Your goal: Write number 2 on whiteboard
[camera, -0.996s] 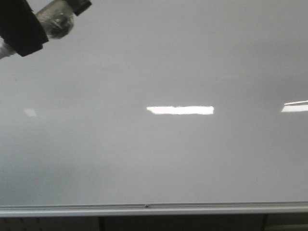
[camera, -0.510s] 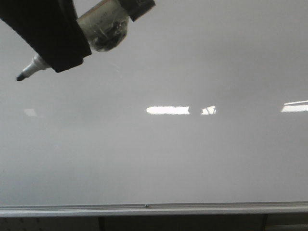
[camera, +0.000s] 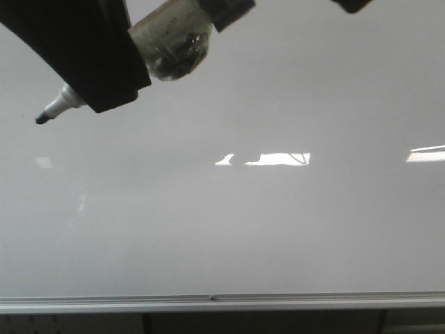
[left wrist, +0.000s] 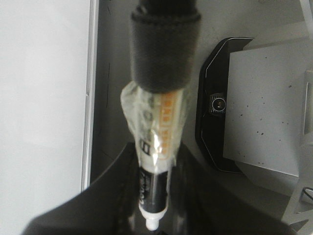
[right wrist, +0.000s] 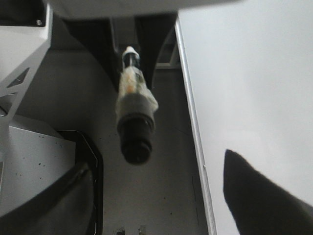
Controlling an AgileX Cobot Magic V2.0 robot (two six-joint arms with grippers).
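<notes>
Left gripper, at 10 o'clock, is clamped on a marker before the whiteboard; right gripper's finger state is indeterminable.

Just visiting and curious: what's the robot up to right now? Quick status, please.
Left gripper shut on marker, tip bare, off the whiteboard. Right gripper barely in view. No 2 written yet. Nothing in the way.
</notes>
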